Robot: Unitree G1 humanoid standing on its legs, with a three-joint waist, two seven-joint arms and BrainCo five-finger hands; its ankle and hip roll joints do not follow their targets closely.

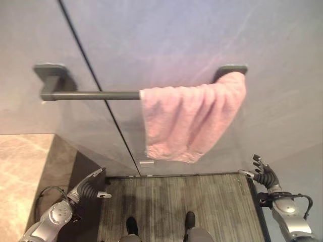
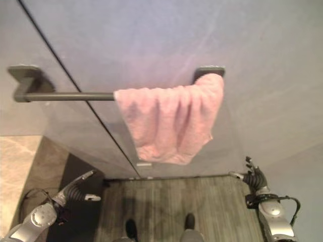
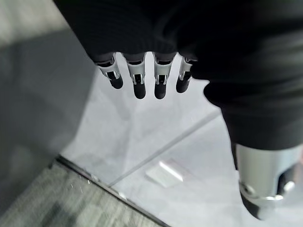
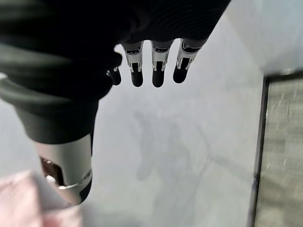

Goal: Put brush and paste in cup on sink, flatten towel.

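While towel (image 1: pixel 192 121) hangs, hands open, empty

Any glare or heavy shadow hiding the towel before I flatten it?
Left eye view: the pink towel hangs evenly lit on the bar, with no glare on it and only a faint sheen on the wall above. Left wrist view: the dark panel beside the wall sits in deep shade.

One pink towel (image 1: pixel 192 121), one grey rail (image 1: pixel 93 95), two hands.
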